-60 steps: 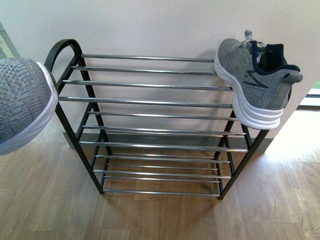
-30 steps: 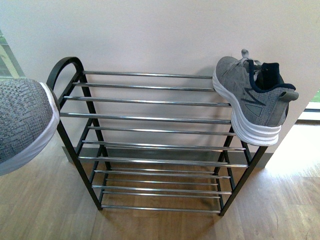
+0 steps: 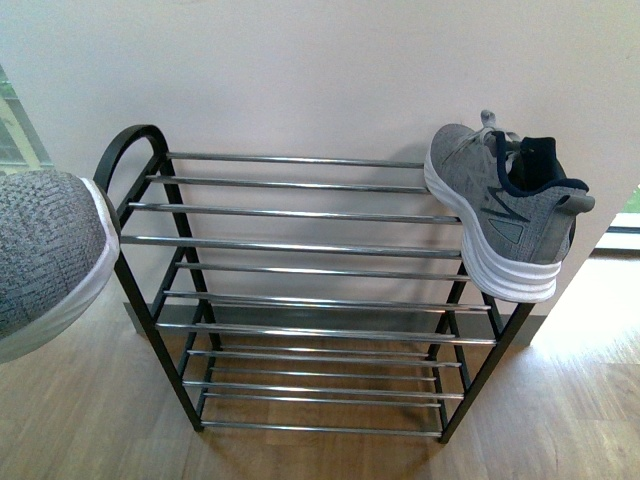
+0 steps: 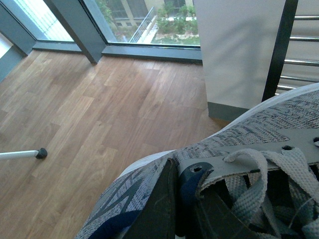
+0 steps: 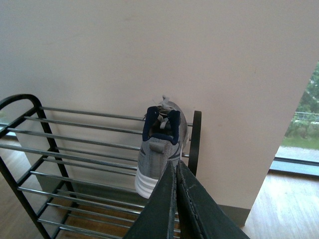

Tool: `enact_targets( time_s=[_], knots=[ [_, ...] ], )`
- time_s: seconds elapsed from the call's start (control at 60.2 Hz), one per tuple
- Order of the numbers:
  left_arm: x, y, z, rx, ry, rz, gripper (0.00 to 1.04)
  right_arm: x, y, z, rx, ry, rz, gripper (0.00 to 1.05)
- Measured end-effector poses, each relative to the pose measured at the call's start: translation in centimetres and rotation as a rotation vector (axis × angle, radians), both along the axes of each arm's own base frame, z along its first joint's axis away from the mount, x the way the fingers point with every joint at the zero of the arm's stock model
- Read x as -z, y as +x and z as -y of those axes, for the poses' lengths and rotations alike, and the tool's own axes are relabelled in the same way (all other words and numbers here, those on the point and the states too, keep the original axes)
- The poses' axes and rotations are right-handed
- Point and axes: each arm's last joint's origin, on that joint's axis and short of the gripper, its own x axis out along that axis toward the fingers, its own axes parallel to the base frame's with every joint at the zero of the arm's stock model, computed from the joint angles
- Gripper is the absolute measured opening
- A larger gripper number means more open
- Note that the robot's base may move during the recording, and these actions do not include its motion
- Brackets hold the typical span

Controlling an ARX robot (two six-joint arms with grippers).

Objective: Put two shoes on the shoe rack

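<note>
Front view is showing one grey knit lace-up sneaker with a thick white sole and navy collar (image 3: 505, 215) lying tilted on the top tier of the low shoe rack of black side frames and chrome rods (image 3: 300, 246). It is sitting at the right end, toe pointing toward the white wall (image 3: 300, 70) and heel leaning out over the front rod. I am judging that it is resting there on its own, since the right gripper (image 5: 174, 172) is hanging apart from the heel with its dark fingers pressed together on nothing. The second grey knit sneaker (image 3: 45, 250) is hanging in the air just beside the rack's rounded left frame, above the wooden plank floor (image 3: 90, 420) and touching no rod. The left gripper (image 4: 188, 191) is pinching this sneaker's navy collar beside the laces, seemingly one finger inside the opening and one outside, which is keeping the sole underneath and free to land on the rods. With one sneaker up and one aloft, the task is looking about half done, and the open run of top-tier rods left of the placed sneaker is looking like the natural spot
</note>
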Motion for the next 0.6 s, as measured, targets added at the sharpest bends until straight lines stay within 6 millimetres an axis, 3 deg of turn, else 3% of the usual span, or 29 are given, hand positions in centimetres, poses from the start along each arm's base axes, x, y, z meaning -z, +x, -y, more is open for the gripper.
enact_targets(
  time_s=[0.598],
  knots=[
    [0.0,0.0,0.0,0.001,0.000,0.000,0.02,0.3,-2.0,0.0,-0.001,0.000,-0.007,0.02]
  ],
)
